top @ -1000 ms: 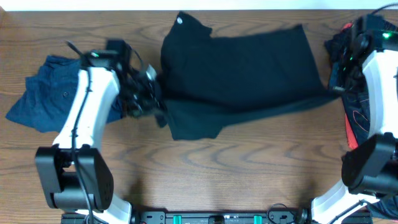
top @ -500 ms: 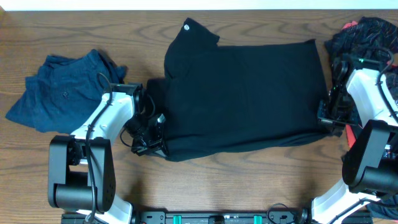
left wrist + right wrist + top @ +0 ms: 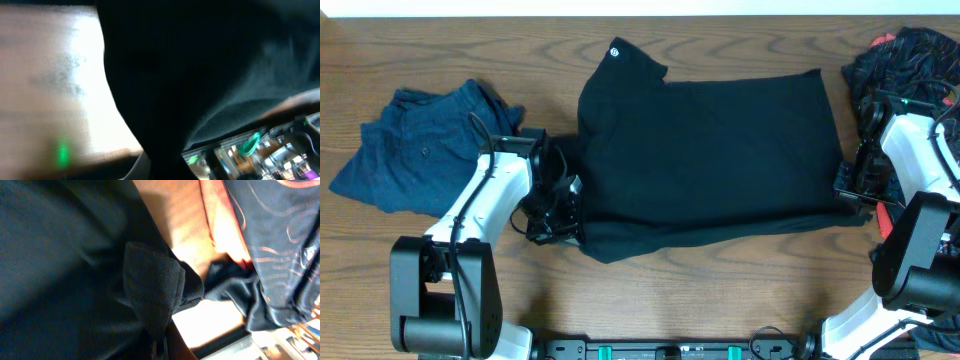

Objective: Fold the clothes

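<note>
The right pincer (image 3: 851, 192) is pinching a corner of the limp black shirt (image 3: 710, 150), a sound hold. The left pincer (image 3: 556, 212) is shut on the shirt's left edge, holding it.

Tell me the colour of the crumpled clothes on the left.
Those clothes are dark blue, best seen overhead.

Black shirt (image 3: 200, 75) fills most of the frame, v. close to the lens and blurred, w/ faint weave showing at right. Wood table (image 3: 45, 75) at left, bright glare along the fabric edge, small green glow (image 3: 61, 152) low left. Bottom right: rig parts (image 3: 282, 150) w/ a teal bit (image 3: 248, 145), out of focus.
</note>
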